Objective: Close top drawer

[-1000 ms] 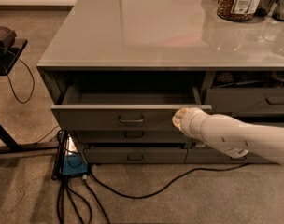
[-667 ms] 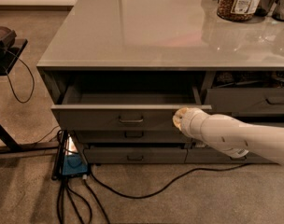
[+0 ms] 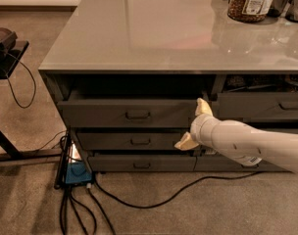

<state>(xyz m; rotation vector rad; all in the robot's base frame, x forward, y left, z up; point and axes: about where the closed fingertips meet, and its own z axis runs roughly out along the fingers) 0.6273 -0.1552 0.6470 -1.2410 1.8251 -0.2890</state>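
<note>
The top drawer is a wide dark-grey drawer under the grey countertop. It stands partly out, with a dark gap above its front and a small central pull. My gripper is at the right end of the drawer front, on the end of my white arm that comes in from the right. Its pale fingers are spread open, one up and one down, and hold nothing. The drawer's inside floor is hidden in shadow.
Two shallower grey drawers sit below. Another drawer is to the right. A jar of brown food stands on the counter's far right. Cables and a blue box lie on the carpet. A black stand is at the left.
The top drawer has slid inward, so its front stands less far out. My gripper has stayed at the right end, and its fingers now show spread apart.
</note>
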